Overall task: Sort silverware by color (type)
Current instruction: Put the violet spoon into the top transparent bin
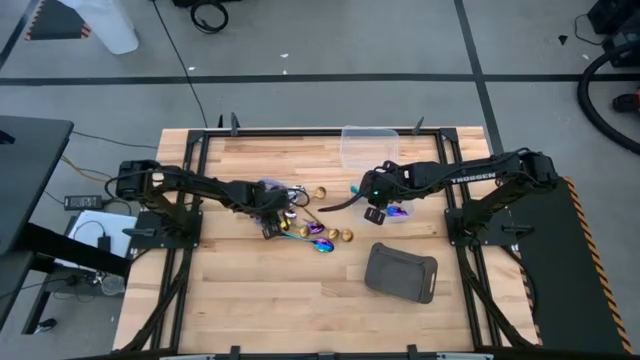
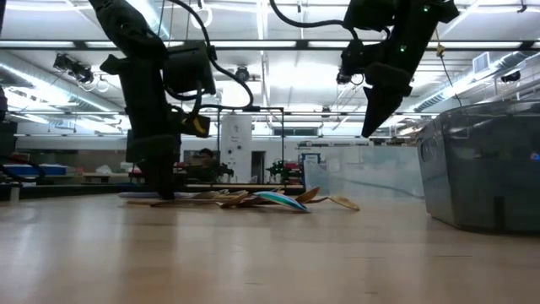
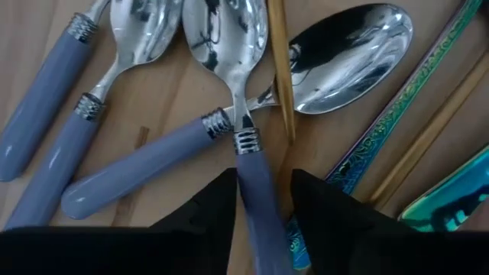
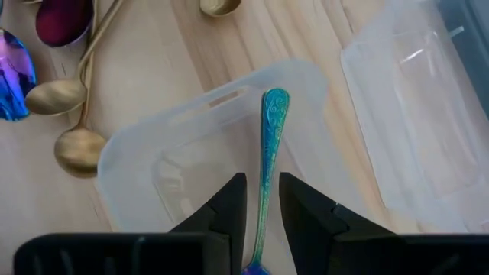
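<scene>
1. Your silverware pile (image 1: 305, 228) lies mid-tabletop (image 1: 270, 300) — lilac, gold and iridescent pieces mixed.
2. Your left gripper (image 3: 263, 200) is down in the pile, jaws closing around a lilac-handled spoon's handle.
3. Your right gripper (image 4: 262, 200) is raised — jaws part open above an iridescent utensil (image 4: 269, 145) in a clear tub (image 4: 183, 145).

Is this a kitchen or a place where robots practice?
Most likely a robot lab or workshop, not a kitchen. Two robot arms are bolted to a wooden table on a black frame, cables lie on the grey concrete floor, and the low view shows a big hall with ceiling lights and shelves.
</scene>
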Available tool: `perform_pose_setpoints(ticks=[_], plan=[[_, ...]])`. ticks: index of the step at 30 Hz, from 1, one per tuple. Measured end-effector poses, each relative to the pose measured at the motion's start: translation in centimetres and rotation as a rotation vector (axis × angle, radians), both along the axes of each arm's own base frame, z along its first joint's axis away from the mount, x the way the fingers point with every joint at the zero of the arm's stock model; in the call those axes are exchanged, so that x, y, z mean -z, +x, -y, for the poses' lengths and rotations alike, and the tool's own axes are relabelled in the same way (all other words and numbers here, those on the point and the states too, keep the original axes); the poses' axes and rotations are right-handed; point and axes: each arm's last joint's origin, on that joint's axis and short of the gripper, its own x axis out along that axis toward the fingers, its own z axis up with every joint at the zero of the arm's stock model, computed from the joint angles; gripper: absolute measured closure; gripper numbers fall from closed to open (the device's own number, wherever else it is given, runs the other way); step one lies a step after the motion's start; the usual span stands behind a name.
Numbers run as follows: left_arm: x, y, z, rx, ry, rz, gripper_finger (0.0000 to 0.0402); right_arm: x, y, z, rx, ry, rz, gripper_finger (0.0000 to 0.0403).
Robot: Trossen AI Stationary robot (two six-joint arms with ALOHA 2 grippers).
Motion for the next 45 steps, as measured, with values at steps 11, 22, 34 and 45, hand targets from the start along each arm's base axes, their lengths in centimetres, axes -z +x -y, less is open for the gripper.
perform_pose_setpoints(ticks=[11, 22, 34, 45], plan=[[0.1, -0.1, -0.3, -0.009, -0.009, -0.004, 0.0345, -0.2, 0.6, -1.9, -0.082, -0.002, 0.05, 0.0314], [-4.3, -1.9, 0.1, -0.013, 0.006, 0.112, 0.0341, -0.4, 0.9, -3.0, -0.144, -0.017, 0.077, 0.0314], [-7.4, 1.0, -1.1, 0.086, 0.174, 0.503, 0.0341, -0.5, 1.0, -2.9, -0.096, -0.051, 0.104, 0.0314], [-8.4, 1.6, -2.5, 0.043, -0.03, 0.703, 0.0341, -2.3, 2.7, -5.4, -0.512, -0.541, 0.139, 0.0314]])
